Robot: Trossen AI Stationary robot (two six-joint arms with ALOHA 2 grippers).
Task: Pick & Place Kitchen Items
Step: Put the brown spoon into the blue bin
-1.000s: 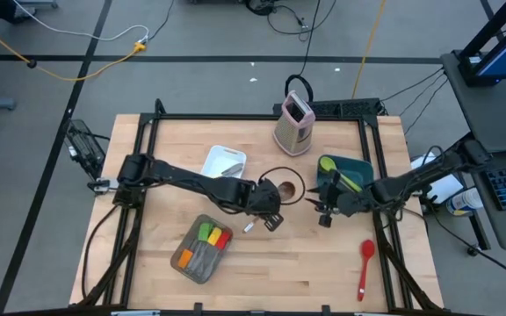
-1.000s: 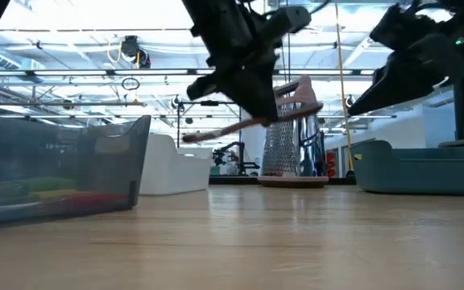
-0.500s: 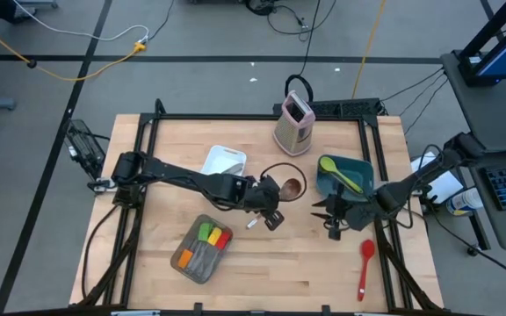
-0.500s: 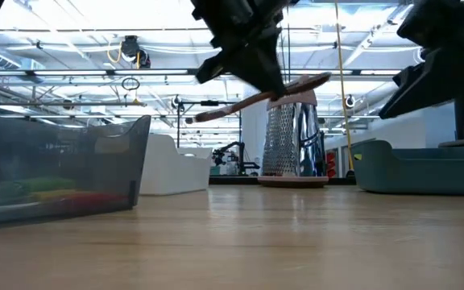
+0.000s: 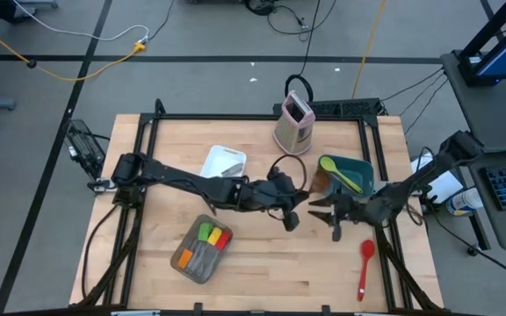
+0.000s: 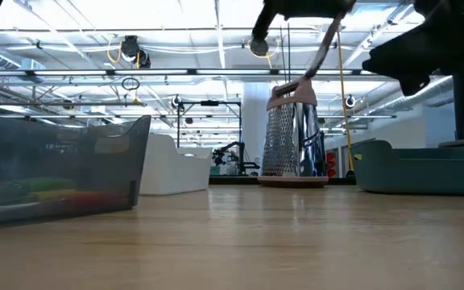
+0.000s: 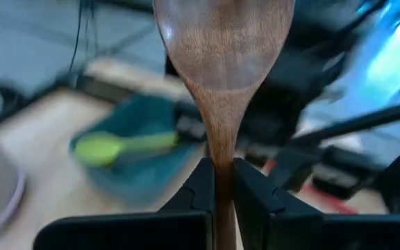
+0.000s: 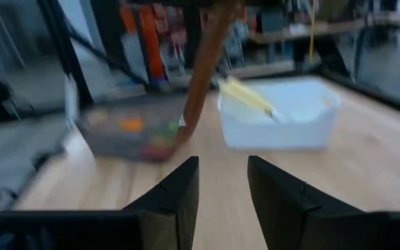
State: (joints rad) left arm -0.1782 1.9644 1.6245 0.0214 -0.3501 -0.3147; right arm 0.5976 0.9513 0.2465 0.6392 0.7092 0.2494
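Your left gripper [image 7: 219, 182] has swung right from mid-table toward the teal bin [image 5: 355, 178] and now hangs just short of the right gripper [image 8: 222, 182]. It's clamped on the brown wooden spoon [image 7: 222, 62] by the handle, bowl pointing away toward the bin. In the low view the spoon [image 6: 322, 50] has gone from near level to steeply tilted and lifted high, well off the table. The right gripper hovers beside the bin, fingers partly apart, holding nothing, facing the spoon. Looks like a handover or a drop into the bin is next; can't tell which.

A green spoon [image 5: 341, 173] is already in the bin. The red spoon [image 5: 365, 263] lies on the table near the front right, untouched. The grey pan [image 5: 202, 249] holds green, orange and red items. The white tray [image 5: 225, 161] has a yellow-handled knife [image 8: 247, 97].

Table [image 5: 262, 263] is pale wood. Box grater [image 5: 293, 123] upright at the back. Grey floor with cables, lab ceiling lights behind.
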